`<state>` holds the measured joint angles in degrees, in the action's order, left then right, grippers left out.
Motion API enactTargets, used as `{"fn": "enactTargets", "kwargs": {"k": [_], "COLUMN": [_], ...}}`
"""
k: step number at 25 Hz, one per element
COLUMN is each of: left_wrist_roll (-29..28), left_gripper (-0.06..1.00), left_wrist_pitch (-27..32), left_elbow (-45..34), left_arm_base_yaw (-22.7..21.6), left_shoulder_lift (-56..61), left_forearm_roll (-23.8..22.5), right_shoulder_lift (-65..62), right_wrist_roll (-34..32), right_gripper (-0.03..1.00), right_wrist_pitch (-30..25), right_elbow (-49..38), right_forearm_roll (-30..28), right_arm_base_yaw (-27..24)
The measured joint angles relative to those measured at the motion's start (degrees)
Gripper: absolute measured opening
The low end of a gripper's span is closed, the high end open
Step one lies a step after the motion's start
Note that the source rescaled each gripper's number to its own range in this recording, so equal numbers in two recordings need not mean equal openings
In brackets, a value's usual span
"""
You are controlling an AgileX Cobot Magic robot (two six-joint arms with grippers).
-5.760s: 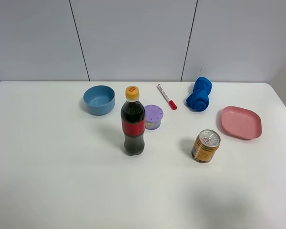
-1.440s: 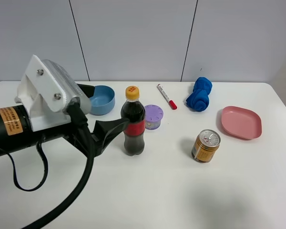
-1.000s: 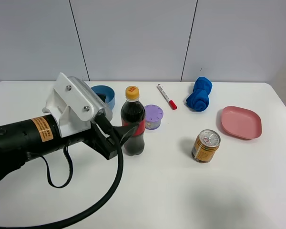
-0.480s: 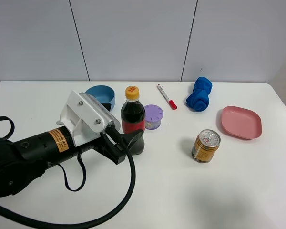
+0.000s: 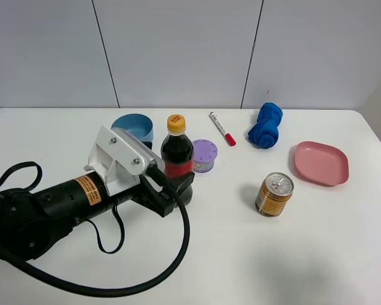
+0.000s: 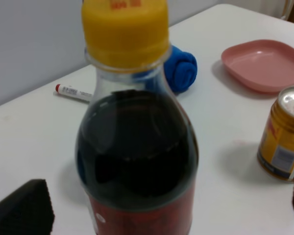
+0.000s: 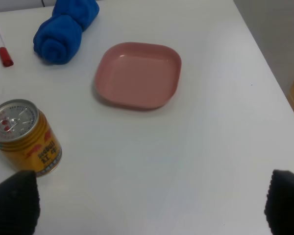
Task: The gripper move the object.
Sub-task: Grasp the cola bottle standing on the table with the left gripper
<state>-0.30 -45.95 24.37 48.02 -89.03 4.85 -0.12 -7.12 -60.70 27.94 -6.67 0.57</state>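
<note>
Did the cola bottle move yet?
No. The cola bottle stands in the same spot as before, just left of the purple container.

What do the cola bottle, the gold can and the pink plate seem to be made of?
Cola bottle: likely clear, glossy plastic; the dark liquid shows through the wall and light glints on the shoulder. Gold can: metal, judging by the shiny silver top with a pull tab. Pink plate: probably smooth plastic; it has even colour and a soft sheen.

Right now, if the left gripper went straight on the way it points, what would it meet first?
The cola bottle: it stands directly ahead of the left gripper, between its open jaws. How much gap remains to the palm is unclear.
</note>
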Motion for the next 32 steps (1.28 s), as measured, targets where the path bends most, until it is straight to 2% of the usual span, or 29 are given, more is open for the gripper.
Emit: {"fn": "enactTargets", "kwargs": {"k": [32], "left_wrist_roll": [-1.1], "left_gripper": [1.0], "left_wrist_pitch": [-0.5], "left_elbow": [-0.1], "left_arm_base_yaw": [0.0], "left_shoulder_lift": [-1.7], "left_forearm_roll": [1.5], "right_shoulder_lift": [0.0], "right_wrist_roll": [0.0], "right_gripper": [1.0], "right_wrist_pitch": [0.0], "right_elbow": [0.0], "right_forearm_roll": [0.0], "right_arm_base_yaw": [0.0]}}
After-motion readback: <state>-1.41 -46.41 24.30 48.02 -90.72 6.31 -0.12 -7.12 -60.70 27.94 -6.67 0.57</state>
